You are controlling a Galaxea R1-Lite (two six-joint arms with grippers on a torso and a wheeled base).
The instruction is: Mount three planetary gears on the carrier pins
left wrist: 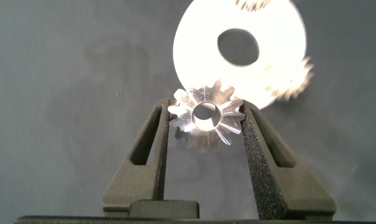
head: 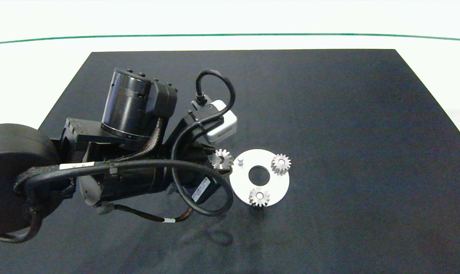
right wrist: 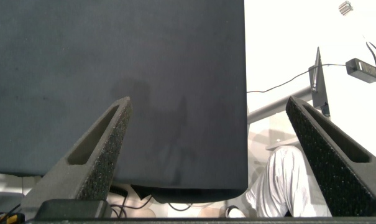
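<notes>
The white disc (head: 277,183) lies flat on the black mat (head: 348,133), a little right of the mat's middle in the head view, with a large round hole at its centre; two of the planetary gears already sit on it, one gear (head: 281,164) at the far right part of the disc and another gear (head: 259,196) at its near edge, each seated over a pin whose top shows in the gear's bore; the one bare carrier pin (head: 240,160) stands upright at the disc's far left, short and white. The third gear (head: 221,158) is just beside that bare pin, on its left, at the disc's edge and apart from the pin; it is carried by the left gripper (left wrist: 206,119), whose two grey fingers (left wrist: 151,140) are closed narrowly against the gear's toothed sides, the round bore facing the wrist camera; in the left wrist view the gear hangs above the mat, with the disc (left wrist: 200,56) just beyond it. The left arm (head: 112,163) reaches in from the left edge of the head view, with black cables looping around it and a pale camera block near its wrist. The right gripper (right wrist: 207,134) is out of the head view; its own wrist camera shows its fingers (right wrist: 94,155) spread wide with nothing between them, near the mat's (right wrist: 113,74) edge, with pale floor and cables beyond.
</notes>
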